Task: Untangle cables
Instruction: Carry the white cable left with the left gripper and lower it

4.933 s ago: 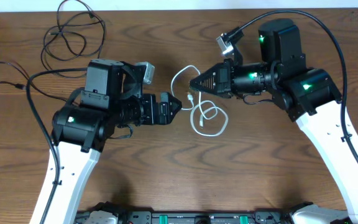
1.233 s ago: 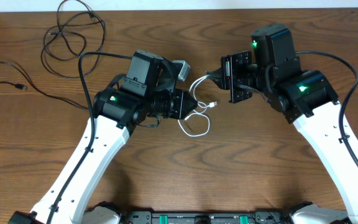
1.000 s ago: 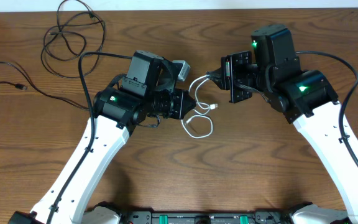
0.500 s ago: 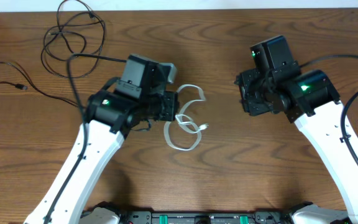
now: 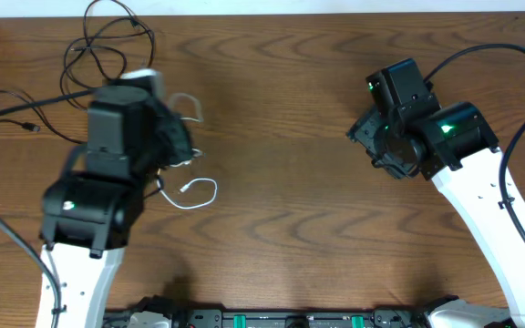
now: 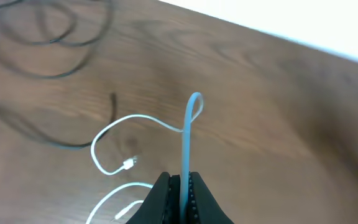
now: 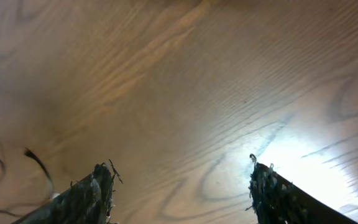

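Left wrist view: the left pincer (image 6: 180, 190) is clamped on the white cable (image 6: 186, 134). The pinched strand runs straight to 12 o'clock, then trails toward 8 o'clock onto the surface (image 6: 278, 124). The black cables (image 6: 50, 75) lie at 10 o'clock, nearest this arm. The right pincer (image 7: 179, 193), jaws apart and empty, is well away.

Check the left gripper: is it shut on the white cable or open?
Shut on it. In the left wrist view, the left gripper has its fingers pressed together with the white cable pinched between them.
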Available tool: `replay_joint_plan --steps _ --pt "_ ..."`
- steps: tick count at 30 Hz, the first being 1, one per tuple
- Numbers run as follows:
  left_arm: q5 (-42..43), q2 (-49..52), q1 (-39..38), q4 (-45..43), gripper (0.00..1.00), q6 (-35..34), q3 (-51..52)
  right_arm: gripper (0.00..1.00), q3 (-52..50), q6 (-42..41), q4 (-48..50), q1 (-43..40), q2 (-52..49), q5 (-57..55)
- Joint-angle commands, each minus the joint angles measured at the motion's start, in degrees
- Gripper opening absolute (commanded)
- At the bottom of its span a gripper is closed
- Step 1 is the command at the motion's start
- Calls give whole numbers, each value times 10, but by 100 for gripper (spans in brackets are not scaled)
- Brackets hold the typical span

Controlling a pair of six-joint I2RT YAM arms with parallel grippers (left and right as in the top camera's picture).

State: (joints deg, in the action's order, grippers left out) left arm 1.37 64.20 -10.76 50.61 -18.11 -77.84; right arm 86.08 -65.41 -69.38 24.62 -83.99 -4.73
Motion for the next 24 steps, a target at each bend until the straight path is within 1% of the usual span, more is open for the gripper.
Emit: replay_joint_plan --steps 1,6,11,14,16,20,24 --pt "4 2 55 3 8 -61 -12 69 -5 42 -3 6 0 -7" --pt "8 16 137 21 8 -89 -12 69 -16 42 -3 17 0 -7" --pt "13 38 238 34 8 -88 -11 68 -18 42 -3 21 0 -7" --pt "33 61 286 40 8 -88 -11 67 -18 42 0 21 0 -7" --pt "46 87 321 42 8 -88 -11 66 -18 42 2 21 0 -7" --pt "47 140 372 42 8 -89 -11 66 -18 42 0 21 0 -7" --pt "47 198 417 46 8 -122 -11 66 -19 42 -3 21 0 -7"
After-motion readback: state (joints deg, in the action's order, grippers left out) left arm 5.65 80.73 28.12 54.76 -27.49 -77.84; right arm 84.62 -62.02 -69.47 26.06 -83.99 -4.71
